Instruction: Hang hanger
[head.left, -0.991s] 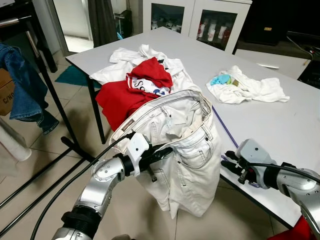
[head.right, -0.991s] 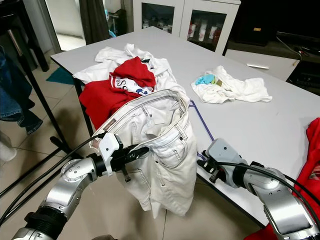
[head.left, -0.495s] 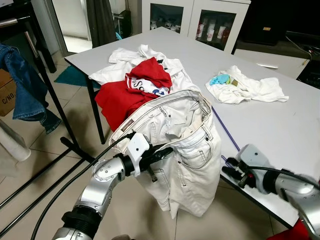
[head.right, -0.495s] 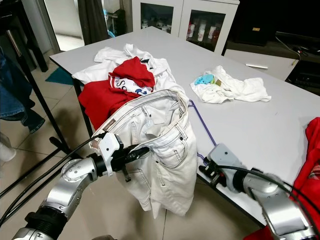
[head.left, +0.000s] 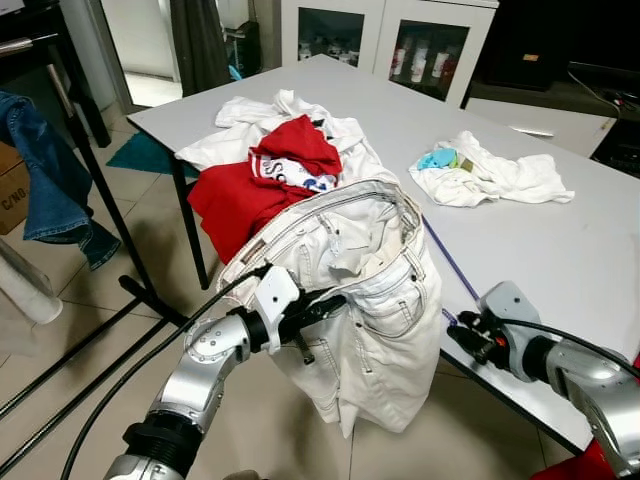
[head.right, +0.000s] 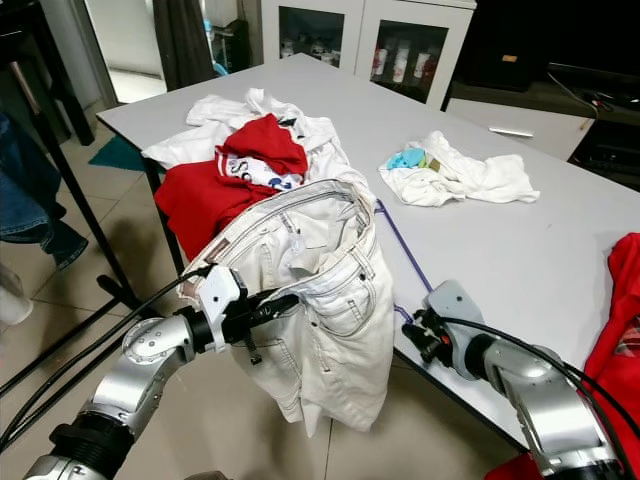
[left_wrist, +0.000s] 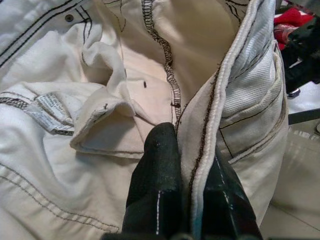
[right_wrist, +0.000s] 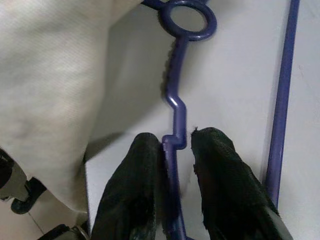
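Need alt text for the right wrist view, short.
The right hand has its two black fingers on either side of a purple plastic hanger lying on the white table. White jeans drape beside it.
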